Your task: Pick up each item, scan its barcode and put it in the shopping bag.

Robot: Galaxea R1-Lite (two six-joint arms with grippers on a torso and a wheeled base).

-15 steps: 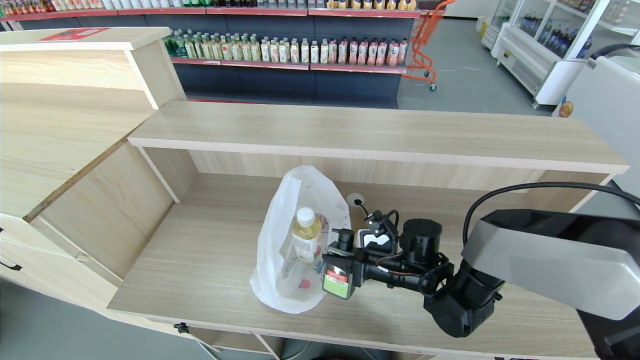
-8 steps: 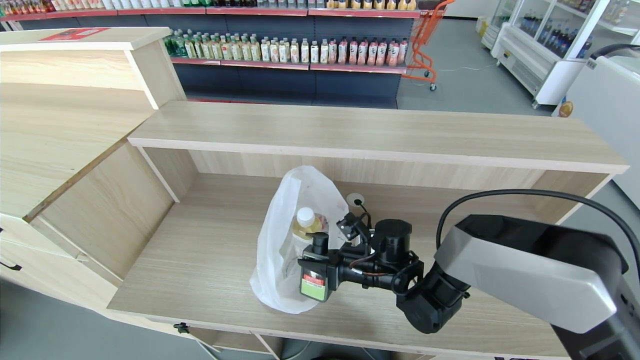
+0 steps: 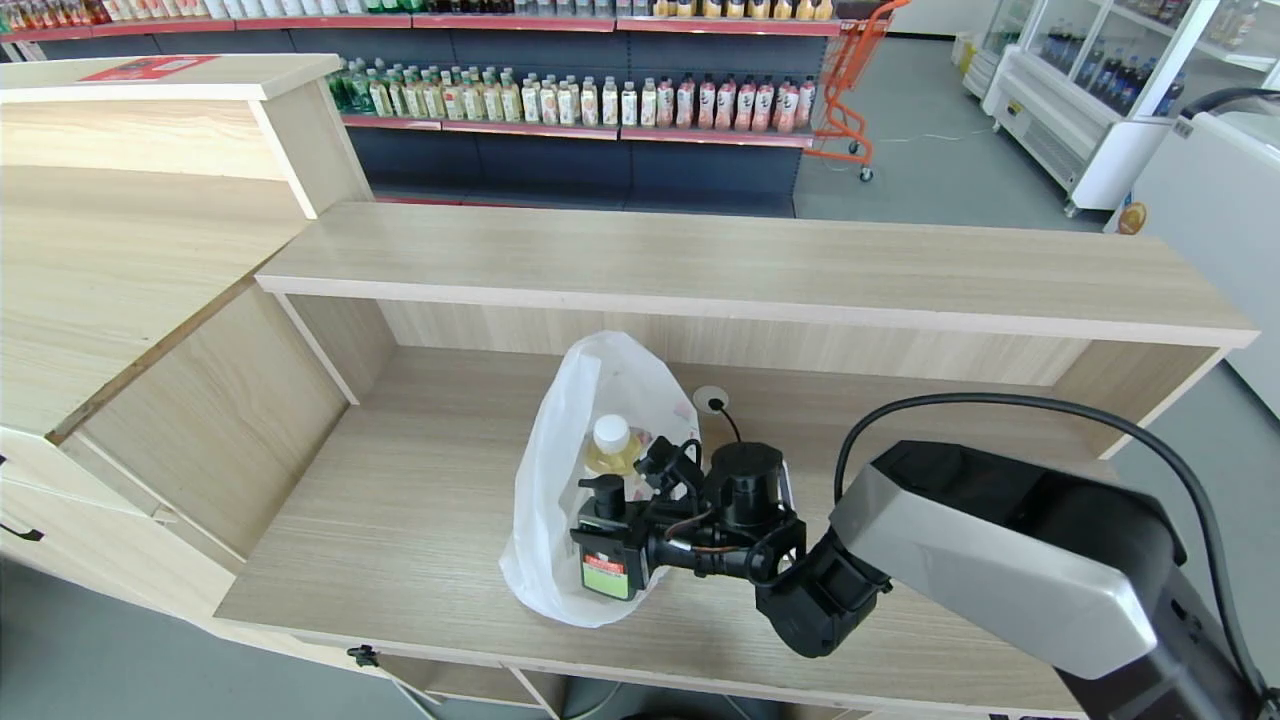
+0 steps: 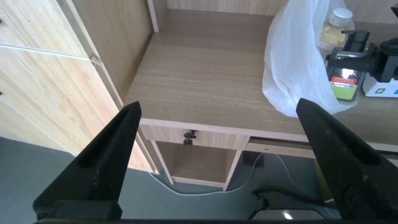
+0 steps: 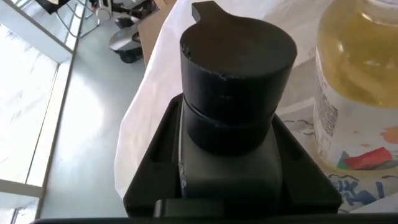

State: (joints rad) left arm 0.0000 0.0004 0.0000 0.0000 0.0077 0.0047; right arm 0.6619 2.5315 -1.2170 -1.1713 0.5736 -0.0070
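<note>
Black bottle (image 3: pixel 603 577) with a green label sits clamped in the right gripper (image 3: pixel 612 540) at the white shopping bag (image 3: pixel 545 500) on the counter (image 3: pixel 400 520); 1 yellow drink bottle (image 3: pixel 611 452) stands inside. Left gripper (image 4: pixel 219 109) hangs spread wide.

Translucent plastic shopping bag (image 3: pixel 545 520); glossy clear plastic bottle (image 3: pixel 611 458); matt black-capped item (image 3: pixel 604 575); matt wood-grain counter (image 3: pixel 400 520)

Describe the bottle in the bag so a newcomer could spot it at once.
On the lower wooden counter sits a white bag, and the bottle stands inside it. It has a white cap and pale yellow liquid, unlike the black, green-labelled item next to it.
</note>
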